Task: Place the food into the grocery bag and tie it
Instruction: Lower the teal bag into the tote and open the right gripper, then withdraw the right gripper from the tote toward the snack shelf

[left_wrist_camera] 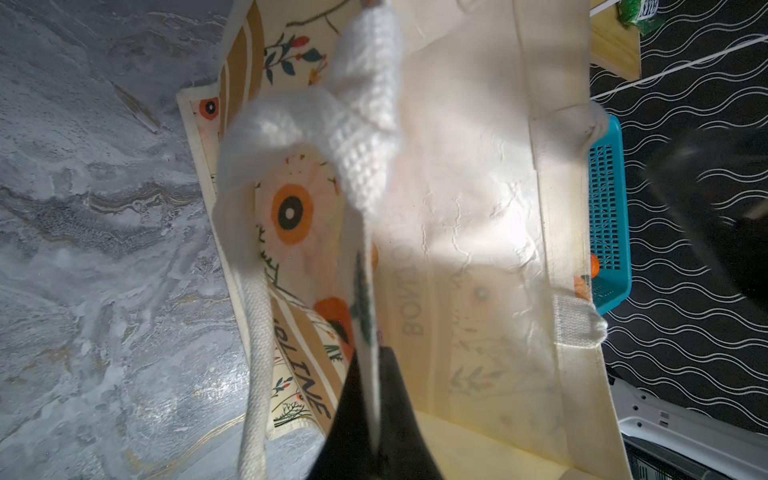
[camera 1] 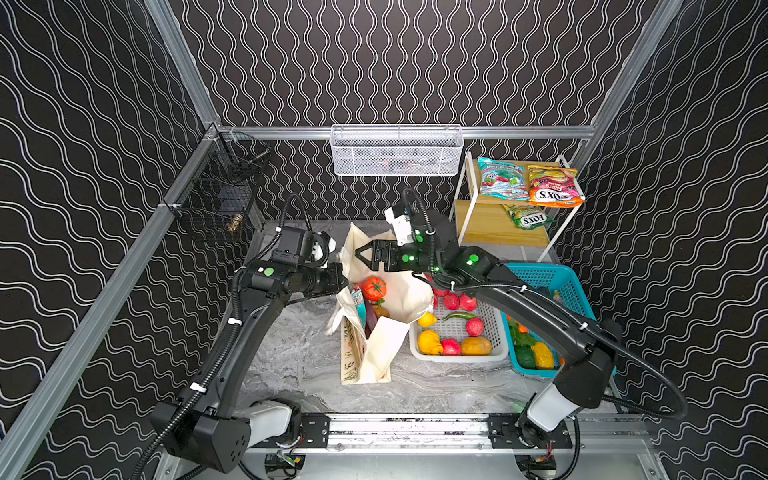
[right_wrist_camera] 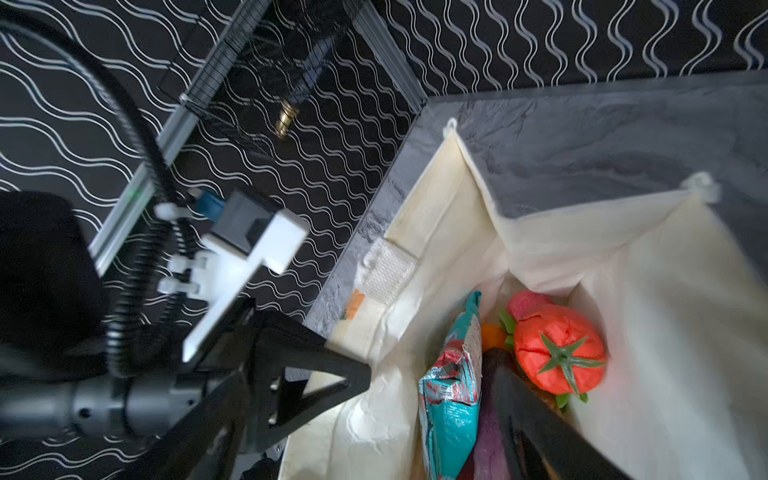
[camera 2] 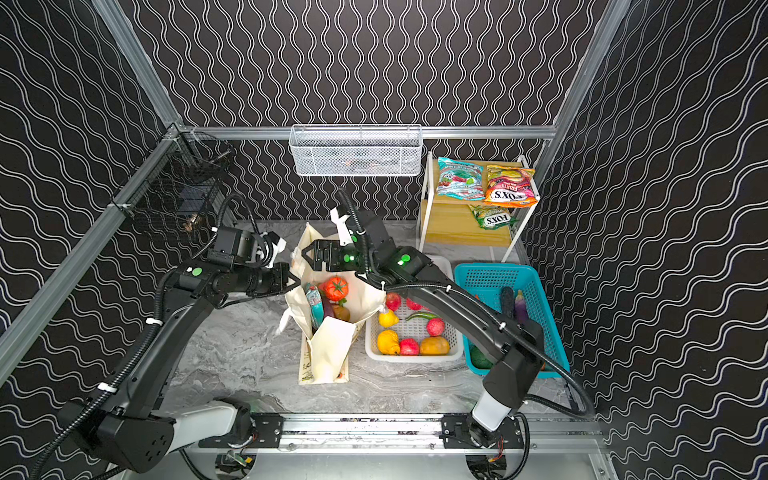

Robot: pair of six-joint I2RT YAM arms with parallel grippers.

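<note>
Our left gripper (left_wrist_camera: 374, 361) has its fingers pressed together on a thin edge of cloth at the bag's (camera 1: 384, 347) left rim, and that pinch props the mouth open. Our right gripper (camera 1: 358, 254) hangs over the far end of the mouth with its jaws apart and nothing between them. In the right wrist view one finger (right_wrist_camera: 523, 415) points down into the bag, over the teal packet (right_wrist_camera: 451, 399) and beside the tomato (right_wrist_camera: 559, 353).

The tomato tops the pile in the bag, and the packet stands against the left wall. More fruit (camera 1: 451, 347) lies in the white basket (camera 1: 457, 357) just right of the bag. An orange packet (camera 1: 555, 187) sits on the shelf (camera 1: 490, 224) behind and right of it. We judge packing partly done, tying not begun.

What could go wrong starts at that pinch. The cloth is limp, so if it slides out, the left wall would fold over the food and close the mouth. The right finger points into the mouth. Drawn back carelessly, it could hook the rim or the packet and drag the tall bag toward the basket, tipping it. The tomato rides high and could roll out if the bag leans.
</note>
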